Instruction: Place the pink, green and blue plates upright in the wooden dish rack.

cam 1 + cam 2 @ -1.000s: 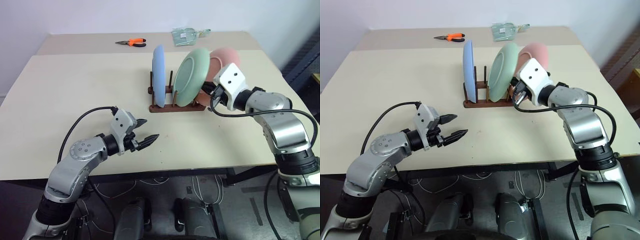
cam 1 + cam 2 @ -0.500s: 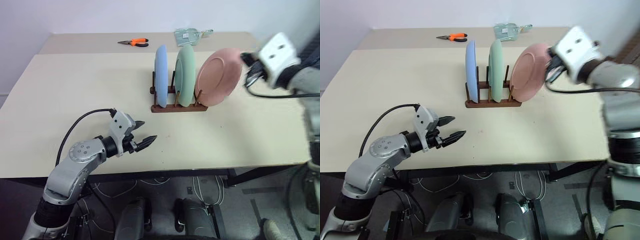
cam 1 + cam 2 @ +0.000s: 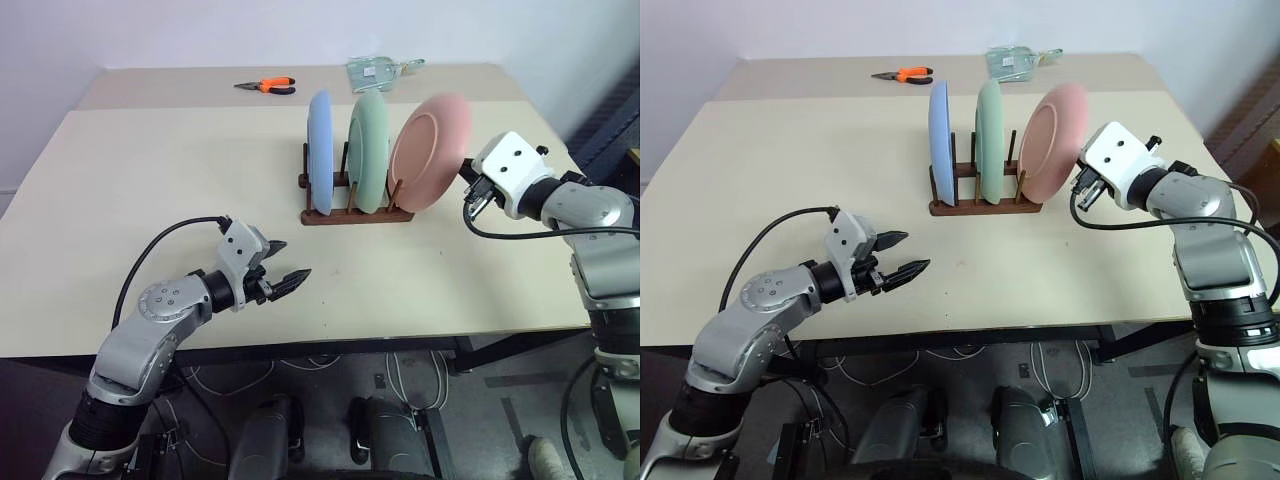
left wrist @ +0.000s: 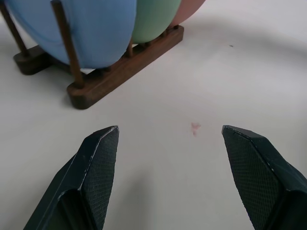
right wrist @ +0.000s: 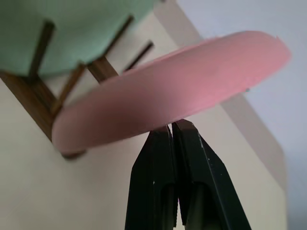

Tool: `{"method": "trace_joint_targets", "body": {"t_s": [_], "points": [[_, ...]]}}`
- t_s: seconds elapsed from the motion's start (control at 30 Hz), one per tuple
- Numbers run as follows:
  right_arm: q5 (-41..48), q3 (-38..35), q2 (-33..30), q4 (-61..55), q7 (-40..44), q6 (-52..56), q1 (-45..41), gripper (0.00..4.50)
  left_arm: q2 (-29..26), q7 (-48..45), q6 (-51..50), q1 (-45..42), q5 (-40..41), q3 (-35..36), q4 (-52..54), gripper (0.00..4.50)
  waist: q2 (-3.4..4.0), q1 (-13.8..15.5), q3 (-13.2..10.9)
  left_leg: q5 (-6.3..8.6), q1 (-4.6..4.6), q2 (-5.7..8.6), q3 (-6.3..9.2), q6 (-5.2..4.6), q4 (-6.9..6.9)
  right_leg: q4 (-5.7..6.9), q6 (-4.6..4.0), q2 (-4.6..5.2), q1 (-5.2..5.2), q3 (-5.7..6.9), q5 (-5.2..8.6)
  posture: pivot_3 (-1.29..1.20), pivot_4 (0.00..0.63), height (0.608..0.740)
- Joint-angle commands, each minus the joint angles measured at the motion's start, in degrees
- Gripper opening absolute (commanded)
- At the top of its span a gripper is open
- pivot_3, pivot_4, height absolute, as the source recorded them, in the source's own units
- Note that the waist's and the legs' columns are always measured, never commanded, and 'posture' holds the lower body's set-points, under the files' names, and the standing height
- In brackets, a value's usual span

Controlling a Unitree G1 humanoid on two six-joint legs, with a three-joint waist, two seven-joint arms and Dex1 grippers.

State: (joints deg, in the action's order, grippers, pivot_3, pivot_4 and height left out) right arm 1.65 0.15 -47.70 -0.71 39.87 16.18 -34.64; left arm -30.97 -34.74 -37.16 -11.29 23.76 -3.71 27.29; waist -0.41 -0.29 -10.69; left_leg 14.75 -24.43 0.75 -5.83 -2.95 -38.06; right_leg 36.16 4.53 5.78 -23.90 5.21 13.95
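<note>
My wooden dish rack (image 3: 355,213) stands near the middle of the beige desk (image 3: 150,190), and all three plates sit in it. The blue plate (image 3: 319,152) occupies the slot at my left end and stands upright on edge between the pegs. The green plate (image 3: 369,151) stands upright in the next slot, just beside the blue one. The pink plate (image 3: 430,152) rests at my right end of the rack, tilted, its upper rim leaning away from the green plate toward my right arm. My right gripper (image 3: 1077,190) hangs just beside the pink plate's rim, its jaws pressed together on nothing; in the right wrist view the two black fingers (image 5: 154,182) lie flat against each other, their tips right at the pink rim, though whether they touch it I cannot tell. My left gripper (image 3: 288,268) hovers low over the bare desk, well apart from the rack on the near side, its jaws spread wide and empty. Orange-handled pliers (image 3: 266,86) and a clear packet (image 3: 376,71) lie at the far edge of the desk, behind the rack.
</note>
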Motion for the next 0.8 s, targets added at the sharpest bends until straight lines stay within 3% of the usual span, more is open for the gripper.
{"method": "trace_joint_targets", "body": {"t_s": [0.03,0.27,0.53,0.8], "points": [[1.63,-2.86,-0.73,-2.57,1.01,0.11,-1.11,0.09,0.08,0.46,0.56,0.38,0.15,0.68,2.68,3.54,0.0,0.04,0.0,0.0,0.0,0.0,0.01,0.0,0.0,0.0,0.0,0.0,0.01,0.01,0.0,0.0,0.15,0.74],[-1.76,-5.45,-4.22,5.4,-0.85,-3.18,3.76,0.09,0.04,2.93,3.09,0.6,-2.32,3.36,-1.27,3.54,-0.01,0.28,0.0,0.0,0.01,0.0,0.0,0.0,-0.01,-0.01,0.0,0.0,0.03,0.01,0.0,0.0,0.15,0.74],[9.56,-15.6,-1.8,11.37,3.05,-2.57,8.09,0.09,-5.54,2.69,10.36,5.54,-6.52,12.21,-11.03,3.54,0.01,-0.3,0.01,0.0,0.03,-0.05,-0.02,0.0,-0.01,0.0,0.0,-0.06,0.03,0.01,0.0,0.0,0.15,0.74],[10.35,-16.07,-1.06,9.18,3.11,-2.82,13.06,0.09,-6.06,1.75,13.74,7.64,-7.53,14.4,-15.01,3.54,0.06,-0.29,0.03,0.03,0.04,-0.04,-0.01,-0.02,-0.01,0.01,0.0,0.04,0.04,0.01,0.0,0.0,0.15,0.74]]}}
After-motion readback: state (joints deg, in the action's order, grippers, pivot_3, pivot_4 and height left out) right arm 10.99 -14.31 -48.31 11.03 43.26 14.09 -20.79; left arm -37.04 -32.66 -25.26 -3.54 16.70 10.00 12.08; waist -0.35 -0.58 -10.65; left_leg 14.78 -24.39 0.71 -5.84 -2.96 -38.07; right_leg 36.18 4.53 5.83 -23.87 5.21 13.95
